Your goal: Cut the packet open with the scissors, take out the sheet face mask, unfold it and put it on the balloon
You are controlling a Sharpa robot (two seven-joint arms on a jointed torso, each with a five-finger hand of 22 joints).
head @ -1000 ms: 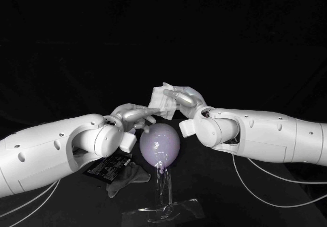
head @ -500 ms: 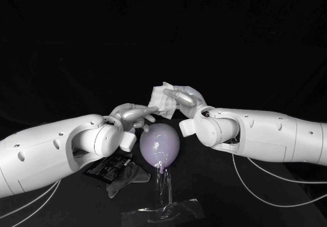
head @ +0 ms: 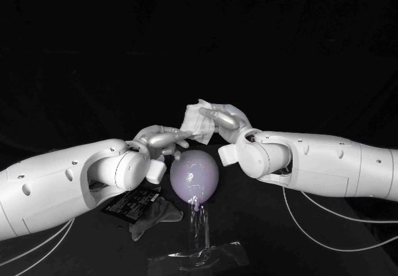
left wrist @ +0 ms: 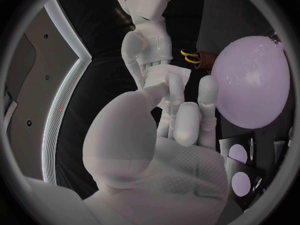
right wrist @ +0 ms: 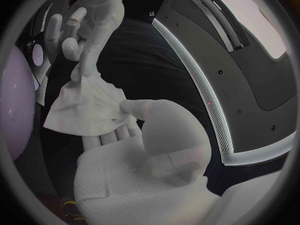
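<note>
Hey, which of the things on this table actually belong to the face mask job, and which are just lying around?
In the job: sheet mask, held by right hand, left hand pinching a corner; balloon; packet; scissors.
Just there: grey cloth beside the packet; clear stand under the balloon.

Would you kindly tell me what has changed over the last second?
Nothing visibly changed. The right robot hand still holds the folded sheet face mask near the balloon, the left robot hand still pinches its lower corner, and the packet lies where it was.
</note>
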